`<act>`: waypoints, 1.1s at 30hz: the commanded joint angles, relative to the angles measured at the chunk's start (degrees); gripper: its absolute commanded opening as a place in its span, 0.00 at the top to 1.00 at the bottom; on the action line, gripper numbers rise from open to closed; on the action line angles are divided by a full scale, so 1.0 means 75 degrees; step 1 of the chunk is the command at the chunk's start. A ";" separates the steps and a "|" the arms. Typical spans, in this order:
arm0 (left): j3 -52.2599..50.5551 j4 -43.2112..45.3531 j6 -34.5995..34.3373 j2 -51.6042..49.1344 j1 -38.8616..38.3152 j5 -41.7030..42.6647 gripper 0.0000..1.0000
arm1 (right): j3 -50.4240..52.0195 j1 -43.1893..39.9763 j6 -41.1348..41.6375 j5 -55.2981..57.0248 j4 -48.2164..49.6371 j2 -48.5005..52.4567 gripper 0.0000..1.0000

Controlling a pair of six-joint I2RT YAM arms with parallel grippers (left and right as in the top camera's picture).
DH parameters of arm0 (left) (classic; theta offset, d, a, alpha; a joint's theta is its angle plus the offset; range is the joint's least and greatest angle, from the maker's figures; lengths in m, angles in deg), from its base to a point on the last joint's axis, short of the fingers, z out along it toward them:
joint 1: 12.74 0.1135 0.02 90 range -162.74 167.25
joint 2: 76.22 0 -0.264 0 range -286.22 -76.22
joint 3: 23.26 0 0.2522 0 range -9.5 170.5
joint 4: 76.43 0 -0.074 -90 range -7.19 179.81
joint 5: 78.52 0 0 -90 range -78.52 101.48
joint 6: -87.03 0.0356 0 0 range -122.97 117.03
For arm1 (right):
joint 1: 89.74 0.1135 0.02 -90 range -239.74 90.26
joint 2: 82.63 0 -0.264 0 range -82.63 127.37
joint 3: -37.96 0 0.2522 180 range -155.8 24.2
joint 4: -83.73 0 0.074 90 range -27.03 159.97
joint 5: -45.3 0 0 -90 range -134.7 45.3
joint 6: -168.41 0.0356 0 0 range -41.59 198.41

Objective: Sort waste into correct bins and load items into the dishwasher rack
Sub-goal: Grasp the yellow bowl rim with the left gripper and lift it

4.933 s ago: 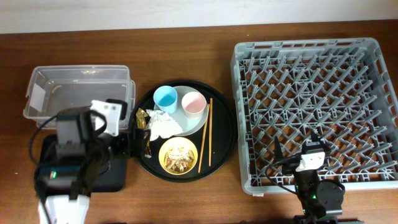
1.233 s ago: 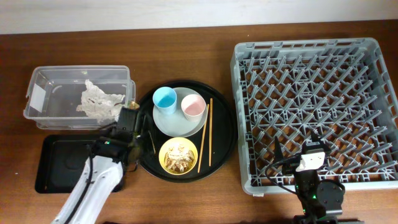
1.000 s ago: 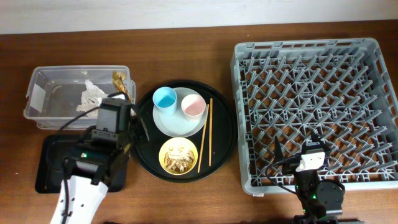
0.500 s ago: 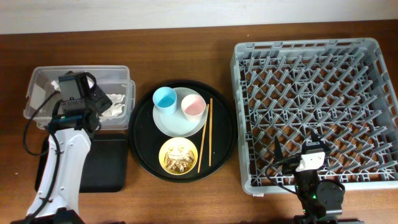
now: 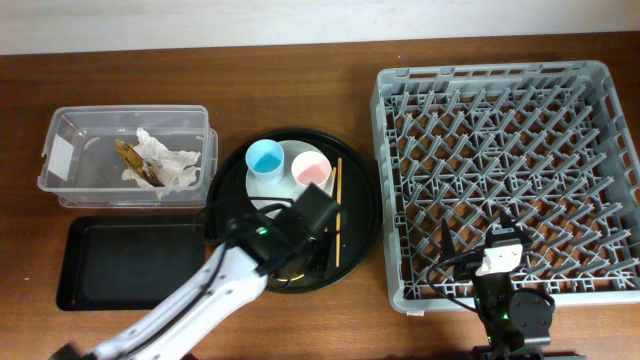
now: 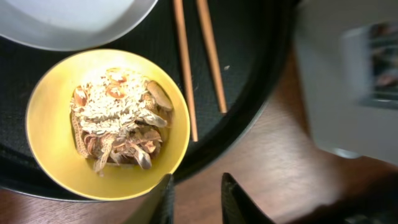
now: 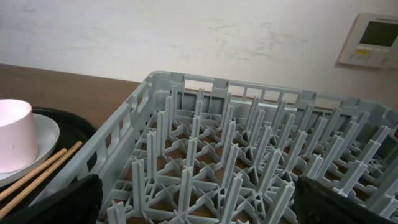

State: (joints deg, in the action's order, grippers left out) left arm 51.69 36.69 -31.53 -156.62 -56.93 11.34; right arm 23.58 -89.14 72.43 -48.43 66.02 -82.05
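Observation:
My left gripper point(image 6: 196, 182) hangs over the near edge of the yellow bowl point(image 6: 46, 118), jaws narrowly open with nothing between them. Its left fingertip is at the bowl's rim. The bowl holds beige food scraps point(image 6: 115, 118) with rice. The wooden chopsticks point(image 6: 186, 74) lie right of the bowl, below the pale plate point(image 6: 68, 18). In the overhead view the left arm covers the bowl. The blue cup point(image 5: 265, 156) and pink cup point(image 5: 312, 170) stand on the plate. The napkin point(image 5: 170, 162) and the wrapper point(image 5: 130, 154) lie in the clear tub point(image 5: 60, 125). My right gripper point(image 7: 199, 202) is wide open over the rack point(image 5: 500, 120).
A big round black tray point(image 5: 365, 215) carries the dishes between the tub and the rack. The flat black tray point(image 5: 130, 265) lies in front of the tub. The right arm sits at the rack's front edge point(image 5: 500, 262).
The left arm has left the tub, where the wrapper now lies beside the napkin, and swung right over the yellow bowl. Its jaws closed and are now opening again. The right arm has not moved.

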 commanded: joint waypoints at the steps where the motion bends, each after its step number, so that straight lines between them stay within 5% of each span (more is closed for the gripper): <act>1: -0.0047 0.0122 -0.0099 -0.0863 -0.0137 -0.0551 0.71 | 0.0041 -0.0041 0.0029 0.0012 -0.0044 -0.0050 0.02; 17: -0.0055 0.0912 -0.0274 -0.1172 -0.0495 -0.0705 0.65 | 0.0041 -0.0041 0.0029 0.0012 -0.0044 -0.0050 0.02; 25: -0.0055 0.0997 -0.0274 -0.1886 -0.0490 -0.1358 0.82 | 0.0041 -0.0041 0.0029 0.0012 -0.0044 -0.0050 0.02; 33: -0.0455 0.1183 -0.0446 -0.2022 -0.0504 -0.1507 0.81 | 0.0041 -0.0041 0.0029 0.0012 -0.0044 -0.0050 0.02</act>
State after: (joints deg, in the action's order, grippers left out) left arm 50.09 45.30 -33.67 -171.38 -60.47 1.13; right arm 23.58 -89.14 72.41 -48.45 66.02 -82.05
